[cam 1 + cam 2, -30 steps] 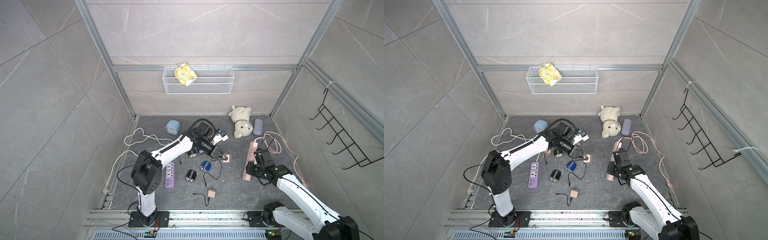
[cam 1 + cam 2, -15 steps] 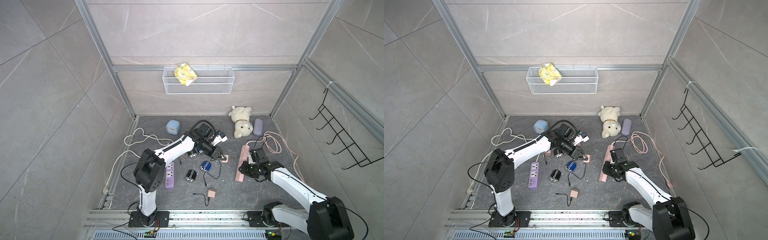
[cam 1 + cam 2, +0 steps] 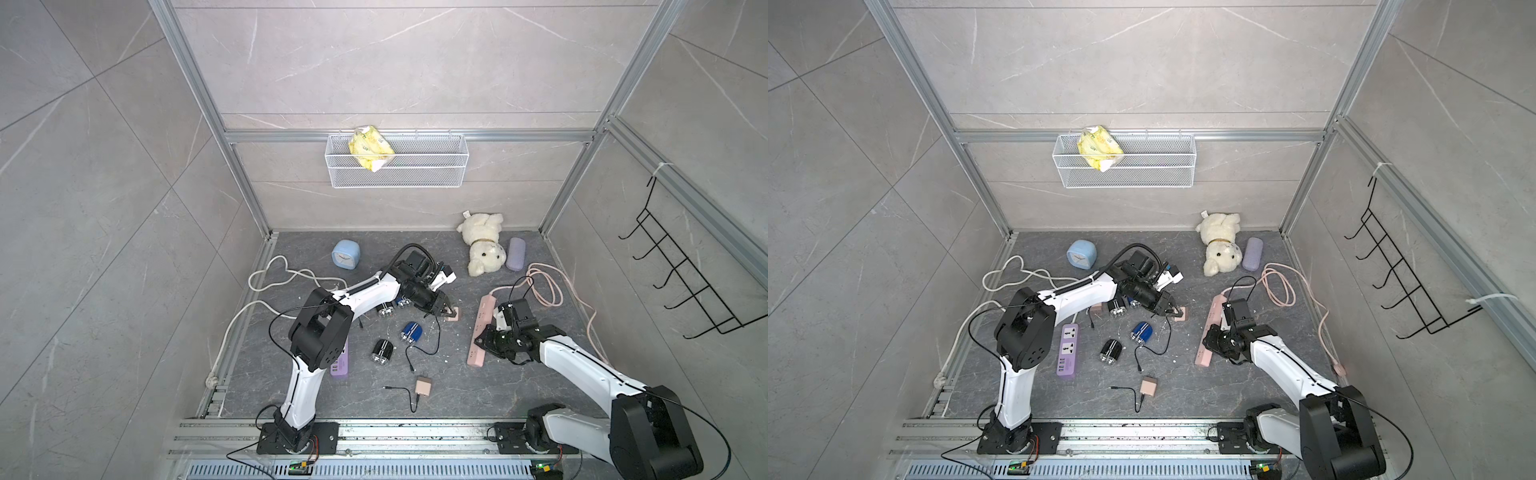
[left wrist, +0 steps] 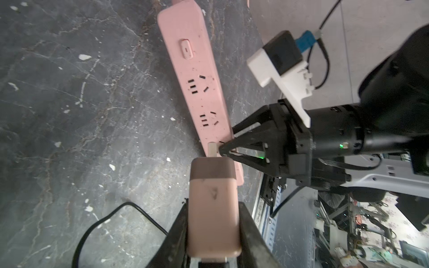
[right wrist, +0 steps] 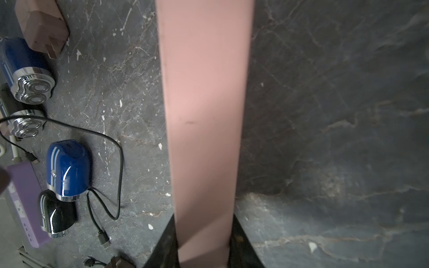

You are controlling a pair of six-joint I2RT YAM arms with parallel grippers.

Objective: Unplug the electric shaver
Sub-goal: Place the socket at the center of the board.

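The blue shaver (image 3: 411, 332) (image 3: 1143, 332) (image 5: 67, 169) lies on the floor (image 3: 478, 399) mid-scene, just near of the left gripper (image 3: 446, 312). A black cable (image 5: 120, 176) passes it on the right and loops far, toward that gripper. Whether it reaches the adapter cannot be told.

The left gripper (image 4: 213, 206) is clamped on a pink adapter (image 4: 212, 208) (image 3: 454, 316), one finger on each side. The adapter's prong (image 4: 212, 149) is bare, out of any socket, just beside the pink strip (image 4: 199, 76).

The strip (image 3: 482, 322) (image 3: 1210, 328) runs near to far, right of the adapter, and both of its sockets seen from the left wrist are free. The right gripper (image 5: 203, 220) (image 3: 484, 340) grips it across its width toward the near end.

A black shaver (image 3: 381, 352) lies just near-left of the blue one. Two more shavers (image 3: 386, 310) sit under the left arm. A purple strip (image 3: 1068, 349) lies farther left.
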